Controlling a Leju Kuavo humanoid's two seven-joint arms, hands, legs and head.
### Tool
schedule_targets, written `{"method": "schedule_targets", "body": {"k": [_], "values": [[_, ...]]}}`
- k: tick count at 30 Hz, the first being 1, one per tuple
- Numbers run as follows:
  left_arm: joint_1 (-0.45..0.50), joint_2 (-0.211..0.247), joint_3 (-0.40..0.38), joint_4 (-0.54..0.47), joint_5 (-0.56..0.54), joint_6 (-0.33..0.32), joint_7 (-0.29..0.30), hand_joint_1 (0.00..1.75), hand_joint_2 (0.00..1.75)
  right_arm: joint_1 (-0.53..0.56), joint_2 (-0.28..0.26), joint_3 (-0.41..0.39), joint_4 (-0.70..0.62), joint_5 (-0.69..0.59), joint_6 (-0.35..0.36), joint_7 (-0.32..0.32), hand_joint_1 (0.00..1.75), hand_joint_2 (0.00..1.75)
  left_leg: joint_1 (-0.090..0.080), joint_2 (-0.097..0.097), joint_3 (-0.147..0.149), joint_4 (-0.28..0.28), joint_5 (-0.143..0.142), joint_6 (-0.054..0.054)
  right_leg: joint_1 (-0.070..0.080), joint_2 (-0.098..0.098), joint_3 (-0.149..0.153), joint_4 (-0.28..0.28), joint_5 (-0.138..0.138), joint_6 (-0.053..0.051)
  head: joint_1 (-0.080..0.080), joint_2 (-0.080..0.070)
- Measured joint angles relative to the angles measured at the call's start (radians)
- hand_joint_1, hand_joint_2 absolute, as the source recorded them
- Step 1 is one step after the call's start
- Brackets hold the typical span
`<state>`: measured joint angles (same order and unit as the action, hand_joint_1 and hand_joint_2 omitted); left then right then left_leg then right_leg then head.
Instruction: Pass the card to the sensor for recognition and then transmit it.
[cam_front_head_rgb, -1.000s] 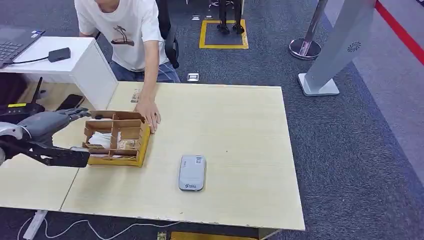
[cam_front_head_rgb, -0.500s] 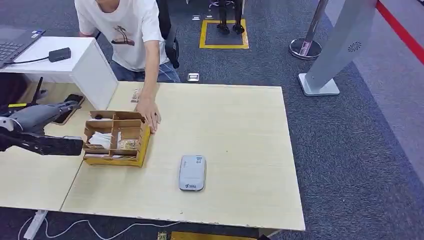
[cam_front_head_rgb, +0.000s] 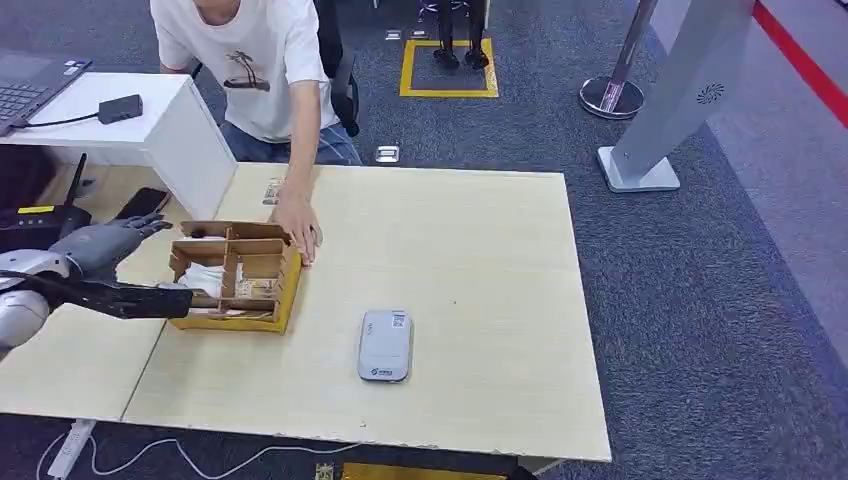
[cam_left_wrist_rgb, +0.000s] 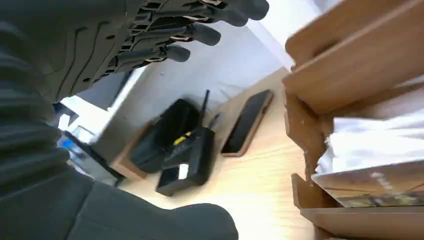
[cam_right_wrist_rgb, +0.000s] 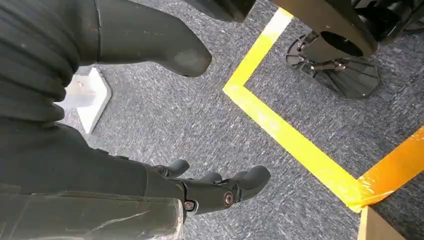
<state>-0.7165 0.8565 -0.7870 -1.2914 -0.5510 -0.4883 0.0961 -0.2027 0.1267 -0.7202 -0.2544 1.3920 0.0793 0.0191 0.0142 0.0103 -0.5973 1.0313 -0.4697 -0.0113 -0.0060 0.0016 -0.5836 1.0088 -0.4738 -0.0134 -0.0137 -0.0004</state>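
Moving back toward the wooden box (cam_front_head_rgb: 234, 276), the left hand (cam_front_head_rgb: 105, 270) is reaching its spread, empty fingers (cam_left_wrist_rgb: 200, 34) to the near wall. Just past them, cards (cam_front_head_rgb: 252, 290) are standing inside. Beyond, a person's hand (cam_front_head_rgb: 297, 228) is touching the far corner. Farther along the tabletop (cam_front_head_rgb: 480, 270), the sensor (cam_front_head_rgb: 384, 345) is lying. The right hand (cam_right_wrist_rgb: 215, 192) is hanging loosely over the floor.

The table (cam_front_head_rgb: 470, 260) has a pale wood-look top, smooth and matt. On it the divided box (cam_front_head_rgb: 236, 277) looks like thin brown board with raw cut edges, yellow along its outer side; white paper or soft wrapping (cam_left_wrist_rgb: 380, 145) lies crumpled in one compartment. The sensor (cam_front_head_rgb: 384, 345) is grey plastic, smooth with a slight sheen. The left hand (cam_front_head_rgb: 105, 262) wears a matt grey ribbed cover, its fingers (cam_left_wrist_rgb: 195, 32) dark and rubbery. The floor (cam_right_wrist_rgb: 280, 180) is rough grey carpet crossed by glossy yellow tape (cam_right_wrist_rgb: 295, 145). The person's T-shirt (cam_front_head_rgb: 250, 60) is white cloth.
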Motion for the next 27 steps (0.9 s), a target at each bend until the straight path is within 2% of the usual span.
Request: {"method": "schedule_targets", "body": {"k": [4, 7, 17, 27], "values": [[0.031, -0.077, 0.009, 0.072, -0.070, 0.026, 0.005, 0.00, 1.75, -0.006, 0.004, 0.008, 0.000, 0.002, 0.000, 0.002, 0.00, 1.75, 0.000, 0.000, 0.000, 0.000, 0.000, 0.000, 0.000, 0.000, 0.000, 0.000, 0.000, 0.000, 0.000, 0.000], [0.039, -0.106, 0.012, 0.099, -0.083, 0.030, -0.004, 0.00, 1.75, -0.008, 0.004, 0.013, 0.000, 0.002, 0.000, 0.002, 0.00, 1.75, 0.000, 0.000, 0.000, 0.000, 0.000, 0.000, 0.000, 0.000, 0.000, 0.000, 0.000, 0.000, 0.000, 0.000], [0.028, -0.168, 0.040, 0.153, -0.118, 0.015, -0.040, 0.00, 1.75, -0.010, 0.004, 0.016, 0.000, 0.014, 0.003, 0.002, 0.00, 1.75, 0.000, 0.000, 0.000, 0.000, 0.000, 0.000, 0.000, 0.000, 0.000, 0.000, 0.000, 0.000, 0.000, 0.000], [0.025, -0.223, 0.059, 0.174, -0.155, 0.029, -0.037, 0.00, 1.75, -0.012, 0.004, 0.016, 0.002, 0.016, 0.003, 0.002, 0.00, 1.75, 0.000, 0.000, 0.000, 0.000, 0.000, 0.000, 0.000, 0.000, 0.000, 0.000, 0.001, 0.000, 0.000, 0.000]]}}
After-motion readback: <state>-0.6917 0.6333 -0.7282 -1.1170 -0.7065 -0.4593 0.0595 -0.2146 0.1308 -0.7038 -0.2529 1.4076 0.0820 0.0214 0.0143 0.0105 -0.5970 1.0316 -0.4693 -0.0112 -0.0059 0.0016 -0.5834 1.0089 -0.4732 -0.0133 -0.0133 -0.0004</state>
